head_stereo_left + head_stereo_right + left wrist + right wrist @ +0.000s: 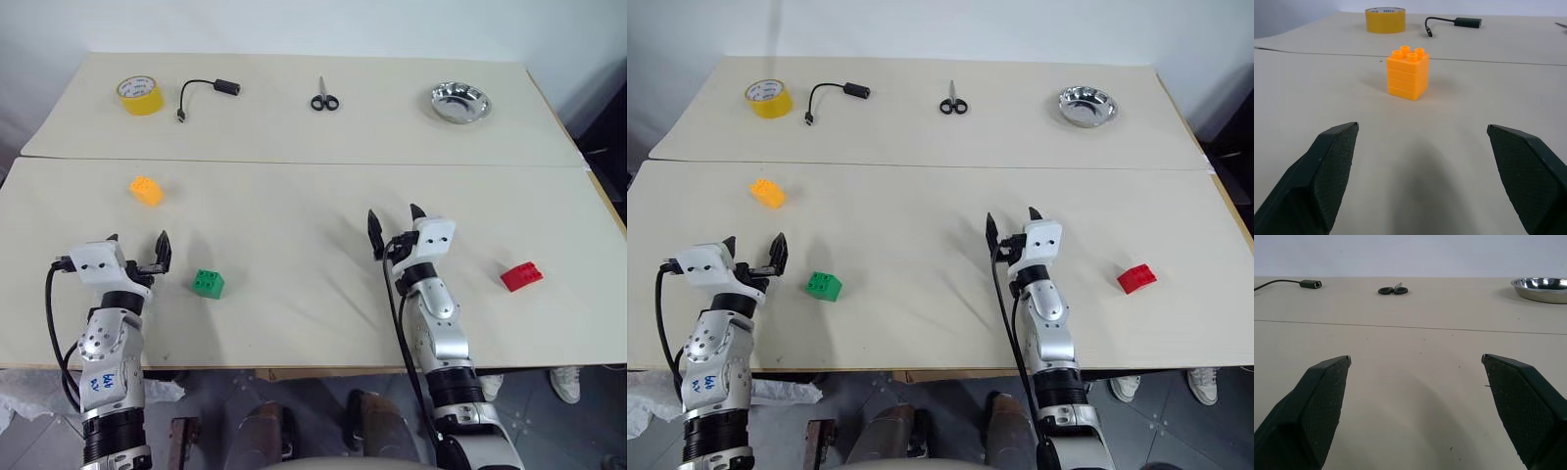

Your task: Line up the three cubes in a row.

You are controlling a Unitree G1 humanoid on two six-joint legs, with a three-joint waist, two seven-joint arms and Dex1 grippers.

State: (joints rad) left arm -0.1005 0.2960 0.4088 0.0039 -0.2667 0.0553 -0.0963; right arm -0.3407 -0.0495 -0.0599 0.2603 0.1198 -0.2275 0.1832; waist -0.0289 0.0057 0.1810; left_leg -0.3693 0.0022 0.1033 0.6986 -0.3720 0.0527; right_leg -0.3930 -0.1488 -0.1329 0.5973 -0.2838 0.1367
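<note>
Orange-yellow cube [145, 190] far left, green cube [207, 283] nearer, red cube [520, 276] right, well apart

We count three studded cubes, one orange-yellow [145, 189], one green [208, 283] and one red [521, 275], plus one yellow tape roll [140, 94], one black cable adapter [211, 93], one pair of scissors [324, 97] and one steel bowl [459, 102].

Surface [294, 225]: two pale beige boards are lying edge to edge, a seam running across between them.
Tape roll [140, 94]: yellow, lying flat at the far left of the rear board.
Cable adapter [211, 91]: black, sitting just beside the tape roll.
Scissors [324, 97]: black-handled, lying closed near the rear board's middle.
Metal bowl [460, 102]: shiny, sitting upright at the far right.
</note>
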